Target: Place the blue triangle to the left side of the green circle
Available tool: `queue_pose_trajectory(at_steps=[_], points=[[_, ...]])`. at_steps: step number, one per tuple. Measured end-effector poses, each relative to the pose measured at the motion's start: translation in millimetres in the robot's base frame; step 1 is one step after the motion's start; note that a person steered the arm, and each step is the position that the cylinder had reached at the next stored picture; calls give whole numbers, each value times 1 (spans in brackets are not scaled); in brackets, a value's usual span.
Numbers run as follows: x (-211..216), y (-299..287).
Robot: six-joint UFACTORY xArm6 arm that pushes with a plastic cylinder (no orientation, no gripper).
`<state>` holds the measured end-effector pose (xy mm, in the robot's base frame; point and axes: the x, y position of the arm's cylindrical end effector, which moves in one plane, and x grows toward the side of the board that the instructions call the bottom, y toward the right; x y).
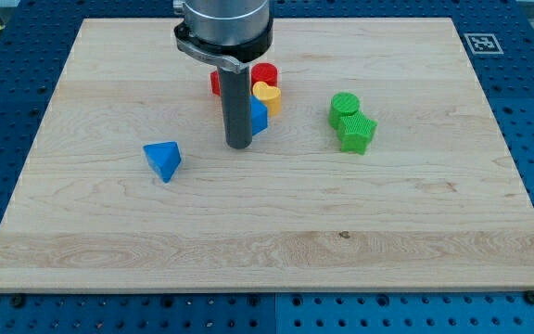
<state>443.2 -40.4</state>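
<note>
Near board centre, my tip (238, 144) sits w/ no claw on this rod, touching nothing I can confirm. Blue triangle (163, 160) lies well left of it; green circle (345, 105) far right, touching a green star (357, 133).

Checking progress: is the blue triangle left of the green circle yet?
Yes, but far: blue triangle lies well left of green circle, my tip between.

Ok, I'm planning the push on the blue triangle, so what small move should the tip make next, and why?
Probably swing my tip toward the view's left and around behind the blue triangle. The tip now stands to the triangle's right, between it and the green circle, beside the red, yellow and blue cluster. A push toward the circle has to start from the triangle's left side.
</note>
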Motion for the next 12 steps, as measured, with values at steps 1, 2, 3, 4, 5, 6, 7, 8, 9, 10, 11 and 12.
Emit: queue_pose_trajectory(at_steps=[1, 2, 3, 4, 5, 6, 7, 8, 9, 10, 11, 12], points=[[0, 0], [-1, -18], [-4, -28], [-15, -41], [-23, -66], [-23, -81], [-17, -94], [19, -99], [42, -93], [47, -91], [53, -107], [69, -100]])
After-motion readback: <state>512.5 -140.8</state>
